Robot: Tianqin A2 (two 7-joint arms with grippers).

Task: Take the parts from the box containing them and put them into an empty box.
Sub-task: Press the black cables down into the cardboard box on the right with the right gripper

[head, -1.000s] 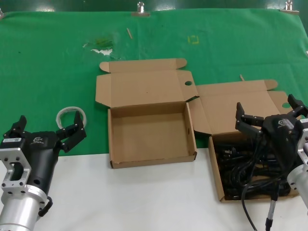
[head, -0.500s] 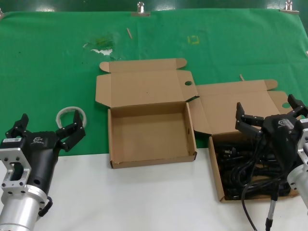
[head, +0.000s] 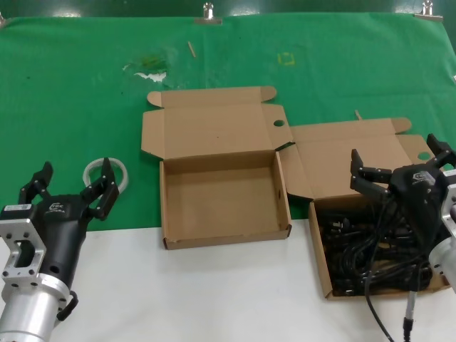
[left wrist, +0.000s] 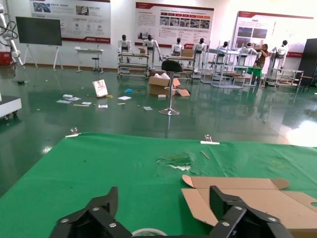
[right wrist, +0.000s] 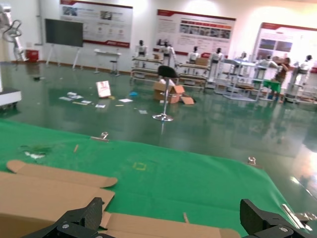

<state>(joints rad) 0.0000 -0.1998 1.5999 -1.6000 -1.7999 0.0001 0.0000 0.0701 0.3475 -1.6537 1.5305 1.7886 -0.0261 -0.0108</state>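
The box containing the parts (head: 319, 246) sits at the right, lid open, with a tangle of black power cords (head: 356, 249) inside. My right gripper (head: 399, 162) is open and empty, over the back of that box; its fingertips (right wrist: 81, 218) show in the right wrist view. The empty box (head: 224, 196) stands in the middle with a bare cardboard floor and its lid (head: 214, 128) folded back; the lid also shows in the left wrist view (left wrist: 247, 196). My left gripper (head: 75, 182) is open and empty at the left, beside a whitish ring.
A whitish translucent ring (head: 96, 169) lies on the green cloth (head: 71, 85) just beyond my left gripper. The cloth covers the back of the table; the front is white (head: 214, 299). White scraps (head: 149, 71) lie on the cloth at the back.
My left gripper has closed a little. My right gripper has shifted a little to the right above the cord box. The boxes and cords have not moved.
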